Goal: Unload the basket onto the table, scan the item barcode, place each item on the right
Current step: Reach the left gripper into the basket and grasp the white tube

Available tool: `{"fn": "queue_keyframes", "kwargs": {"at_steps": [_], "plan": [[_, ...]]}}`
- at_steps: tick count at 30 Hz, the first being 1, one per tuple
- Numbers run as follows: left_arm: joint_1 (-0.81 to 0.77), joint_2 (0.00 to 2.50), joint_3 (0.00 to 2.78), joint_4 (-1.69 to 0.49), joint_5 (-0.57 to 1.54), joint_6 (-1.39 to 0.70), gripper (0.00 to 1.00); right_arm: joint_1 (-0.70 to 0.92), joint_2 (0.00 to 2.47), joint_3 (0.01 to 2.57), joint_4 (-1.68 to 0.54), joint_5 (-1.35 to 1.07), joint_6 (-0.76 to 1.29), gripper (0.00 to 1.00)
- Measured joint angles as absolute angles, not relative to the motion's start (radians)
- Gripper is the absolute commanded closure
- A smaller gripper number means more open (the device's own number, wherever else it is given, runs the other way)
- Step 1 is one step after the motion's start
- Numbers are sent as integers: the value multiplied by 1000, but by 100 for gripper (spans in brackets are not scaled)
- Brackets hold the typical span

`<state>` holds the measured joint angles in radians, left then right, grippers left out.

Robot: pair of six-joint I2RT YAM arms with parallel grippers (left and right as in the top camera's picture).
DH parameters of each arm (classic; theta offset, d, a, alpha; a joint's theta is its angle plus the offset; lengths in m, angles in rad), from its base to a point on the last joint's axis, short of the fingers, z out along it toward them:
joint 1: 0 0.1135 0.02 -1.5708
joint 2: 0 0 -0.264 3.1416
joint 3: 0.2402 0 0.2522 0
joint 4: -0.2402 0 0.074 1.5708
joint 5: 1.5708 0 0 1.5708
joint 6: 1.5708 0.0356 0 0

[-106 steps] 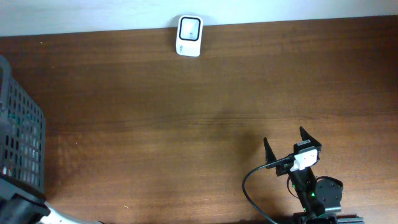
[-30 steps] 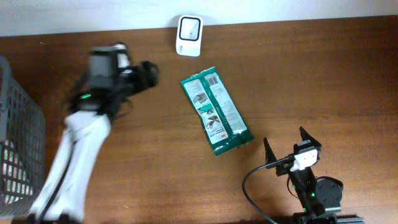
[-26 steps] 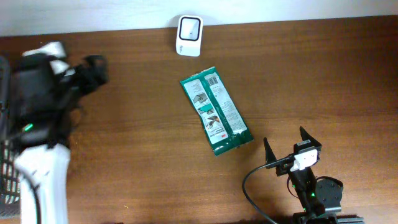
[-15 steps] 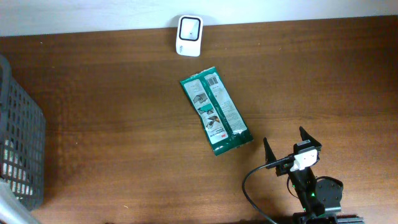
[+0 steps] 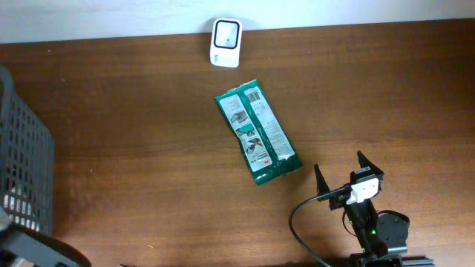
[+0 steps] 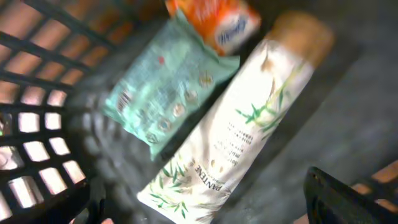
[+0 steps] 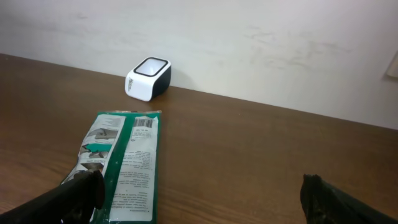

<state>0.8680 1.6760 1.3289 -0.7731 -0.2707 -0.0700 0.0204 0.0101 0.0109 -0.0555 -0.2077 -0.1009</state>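
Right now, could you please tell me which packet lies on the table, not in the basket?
The green packet, flat on the table; the teal pouch, orange pack and white Pantene tube lie in the basket.

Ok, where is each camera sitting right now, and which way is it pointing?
Overhead: fixed above the table, looking straight down at green packet, scanner and basket; the right arm shows, jaws apart.
Left wrist: over the basket, looking down at a white pouch and teal packet; own jaws at the bottom edge.
Right wrist: low over the table, facing the back wall; own jaws wide at the bottom corners.
Shared: overhead and right wrist both show packet and scanner.
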Motion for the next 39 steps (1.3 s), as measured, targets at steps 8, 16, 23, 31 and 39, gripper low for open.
{"fn": "queue_keyframes", "kwargs": {"at_steps": [8, 16, 23, 31, 39], "plan": [[874, 1765, 1350, -789, -262, 9, 12, 20, 10, 11, -56, -208, -101, 2], [873, 1925, 1337, -715, -262, 53, 16, 20, 10, 11, -55, -208, -101, 2], [872, 1934, 1332, -722, -255, 68, 83, 20, 10, 11, -55, -208, -101, 2], [871, 1940, 1428, -860, -221, 85, 100, 20, 10, 11, -55, -208, -101, 2], [850, 1856, 1839, -1013, -56, 32, 100, 20, 10, 11, -55, -208, -101, 2]]}}
